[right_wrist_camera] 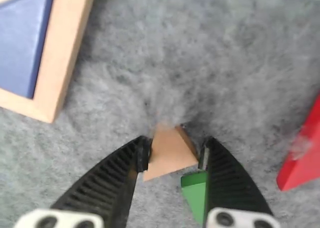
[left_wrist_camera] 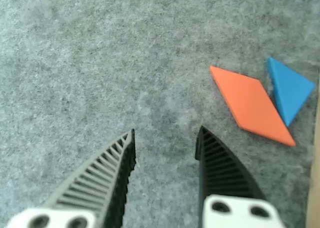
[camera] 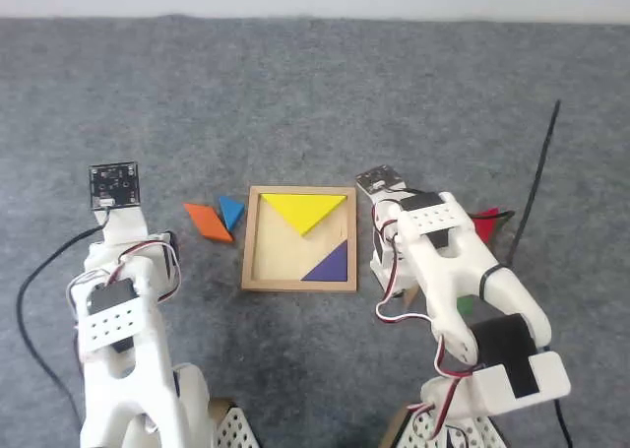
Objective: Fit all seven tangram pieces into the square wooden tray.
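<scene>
The right hand (right_wrist_camera: 175, 143) is held just off the right side of the tray (right_wrist_camera: 60, 52), near the corner where the purple triangle (right_wrist_camera: 20, 37) is already laid. It is part open around a tan piece (right_wrist_camera: 167, 158), but whether both fingers are pressed against its edges cannot be told. Whether the piece is lifted off the desk (right_wrist_camera: 225, 47) cannot be told either.

A green piece (right_wrist_camera: 196, 195) lies against the tan piece on the side away from the tray, right by one finger. A red piece (right_wrist_camera: 300, 160) lies farther out from the tray. The left hand (left_wrist_camera: 167, 132) is released and hangs over bare desk, left of the tray and beyond the orange piece (left_wrist_camera: 252, 105) and the blue triangle (left_wrist_camera: 289, 86).

The step in hand is judged to be the picking up of the tan piece for the tray. The piece should be gripped, then raised straight up and slowly, so that the green piece is not dragged along. As slanted edges are to be gripped, a slip is possible, and the grip should be kept firm.

The piece should be brought over the free wood of the tray, between the yellow triangle (camera: 303, 210) at its far edge and the purple triangle. It should be turned to match before it is lowered. Only when it lies flat, with no corner on the tray's rim, should it be let go.
</scene>
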